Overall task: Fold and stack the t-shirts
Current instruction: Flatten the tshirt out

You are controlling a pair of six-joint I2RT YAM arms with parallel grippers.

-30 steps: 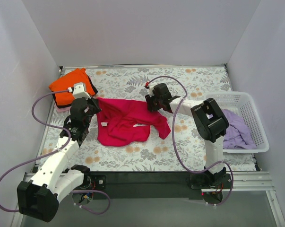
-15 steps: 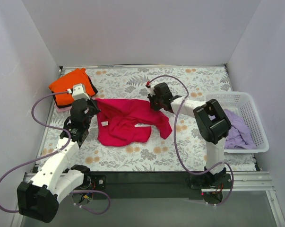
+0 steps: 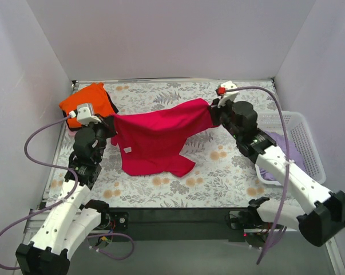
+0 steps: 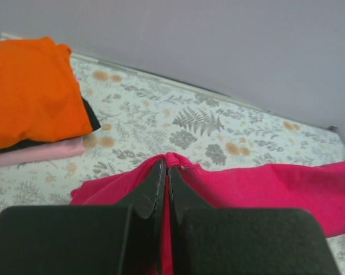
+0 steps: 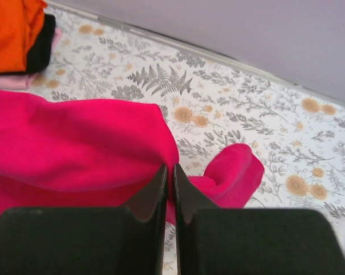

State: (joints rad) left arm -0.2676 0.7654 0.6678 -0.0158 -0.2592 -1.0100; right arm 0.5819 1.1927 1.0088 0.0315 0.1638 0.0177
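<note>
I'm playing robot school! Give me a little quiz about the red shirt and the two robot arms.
1. True or false: the left end effector and the right end effector are both shut on the crimson shirt.
2. Which shirt lies folded at the far left? A) green B) orange C) blue
3. Fill in: the lavender shirt lies in the white ____.
Key: 1 true. 2 B, the orange shirt. 3 basket.
</note>
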